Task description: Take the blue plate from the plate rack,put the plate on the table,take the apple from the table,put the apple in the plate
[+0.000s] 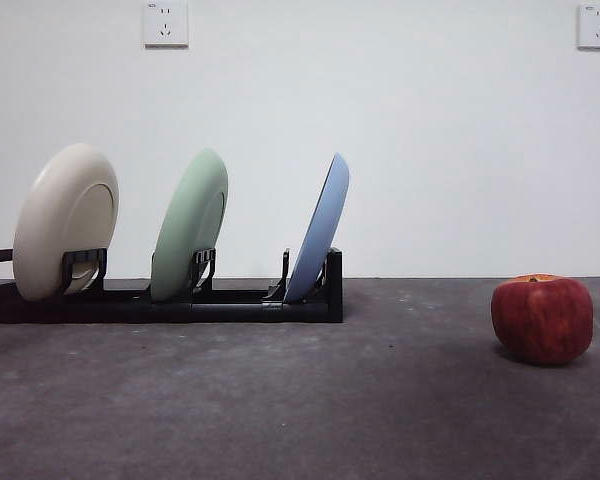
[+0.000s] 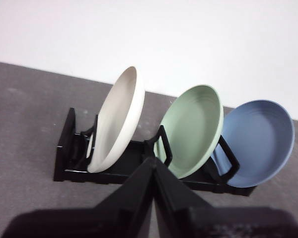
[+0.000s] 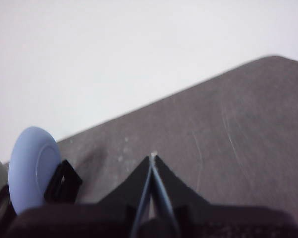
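The blue plate [image 1: 320, 228] stands on edge in the end slot of the black plate rack [image 1: 230, 300], on the side nearest the apple; it also shows as the blue plate [image 2: 258, 141] and the blue plate [image 3: 32, 168]. The dark red apple [image 1: 542, 318] rests on the grey table [image 1: 300, 400] at the right, well apart from the rack. My left gripper [image 2: 153, 161] is shut and empty, held back from the rack [image 2: 69, 158]. My right gripper [image 3: 152, 157] is shut and empty over bare table [image 3: 228, 139]. Neither arm appears in the front view.
A cream plate [image 1: 65, 220] and a pale green plate [image 1: 190, 225] stand in the rack's other slots, also seen as the cream plate [image 2: 116, 121] and green plate [image 2: 193, 129]. A white wall with two sockets [image 1: 166, 24] closes the back.
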You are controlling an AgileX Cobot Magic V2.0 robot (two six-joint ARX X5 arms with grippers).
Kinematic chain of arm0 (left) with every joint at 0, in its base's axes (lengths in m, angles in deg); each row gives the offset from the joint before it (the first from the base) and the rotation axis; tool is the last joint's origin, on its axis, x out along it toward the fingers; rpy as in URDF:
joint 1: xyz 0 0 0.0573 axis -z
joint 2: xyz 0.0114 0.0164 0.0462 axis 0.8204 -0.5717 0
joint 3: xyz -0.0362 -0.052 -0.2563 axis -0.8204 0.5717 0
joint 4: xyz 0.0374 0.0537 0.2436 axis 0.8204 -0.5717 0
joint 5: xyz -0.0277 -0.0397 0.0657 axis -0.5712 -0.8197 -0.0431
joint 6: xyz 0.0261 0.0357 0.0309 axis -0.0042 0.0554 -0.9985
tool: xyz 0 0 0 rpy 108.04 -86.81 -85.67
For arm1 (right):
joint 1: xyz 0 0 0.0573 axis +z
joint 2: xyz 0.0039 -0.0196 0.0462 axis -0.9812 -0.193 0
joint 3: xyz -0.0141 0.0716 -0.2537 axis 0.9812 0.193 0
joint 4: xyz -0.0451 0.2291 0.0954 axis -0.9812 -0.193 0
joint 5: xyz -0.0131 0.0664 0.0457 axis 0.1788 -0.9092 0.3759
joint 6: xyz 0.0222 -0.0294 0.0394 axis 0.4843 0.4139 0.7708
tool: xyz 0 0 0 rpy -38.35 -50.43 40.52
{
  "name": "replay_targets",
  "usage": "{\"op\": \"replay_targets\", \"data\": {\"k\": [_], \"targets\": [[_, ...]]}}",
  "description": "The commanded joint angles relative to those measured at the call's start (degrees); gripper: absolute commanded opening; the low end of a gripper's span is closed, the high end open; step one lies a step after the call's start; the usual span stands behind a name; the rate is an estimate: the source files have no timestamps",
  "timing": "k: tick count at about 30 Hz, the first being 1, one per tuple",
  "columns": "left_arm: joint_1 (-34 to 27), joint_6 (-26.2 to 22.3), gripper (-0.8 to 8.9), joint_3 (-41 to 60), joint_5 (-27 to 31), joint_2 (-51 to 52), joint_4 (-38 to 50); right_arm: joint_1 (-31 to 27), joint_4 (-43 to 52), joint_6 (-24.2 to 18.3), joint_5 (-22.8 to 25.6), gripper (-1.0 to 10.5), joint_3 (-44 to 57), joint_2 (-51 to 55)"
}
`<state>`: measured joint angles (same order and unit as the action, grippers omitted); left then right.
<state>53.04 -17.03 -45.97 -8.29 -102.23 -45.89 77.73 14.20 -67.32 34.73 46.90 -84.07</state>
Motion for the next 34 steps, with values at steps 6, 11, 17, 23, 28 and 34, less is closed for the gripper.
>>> {"op": "replay_targets", "data": {"k": [6, 11, 17, 23, 28, 34], "targets": [[-0.07, 1.38, -0.06, -18.47, -10.91, -16.94, -1.51, 0.00, -18.38, -2.12, -2.95, 0.0, -16.90, -15.69], [1.22, 1.62, -0.06, -31.39, -16.85, -30.80, -9.57, 0.00, -23.30, -2.60, -7.80, 0.0, -21.86, -23.85], [7.28, -2.60, -0.06, -46.95, -19.54, -47.65, -19.06, 0.00, -24.72, -2.75, -12.41, 0.0, -25.11, -31.63], [15.32, -6.69, -0.06, -63.76, -19.50, -64.06, -28.83, 0.00, -24.72, -2.73, -15.08, 0.0, -26.43, -36.46], [20.55, -7.43, -0.06, -78.14, -19.50, -76.81, -35.30, 0.00, -24.76, -2.71, -16.70, 0.0, -26.43, -38.40], [25.03, -7.93, -0.06, -92.50, -17.40, -89.22, -40.28, 0.00, -24.72, -2.69, -16.68, 0.0, -26.43, -38.82]]}}
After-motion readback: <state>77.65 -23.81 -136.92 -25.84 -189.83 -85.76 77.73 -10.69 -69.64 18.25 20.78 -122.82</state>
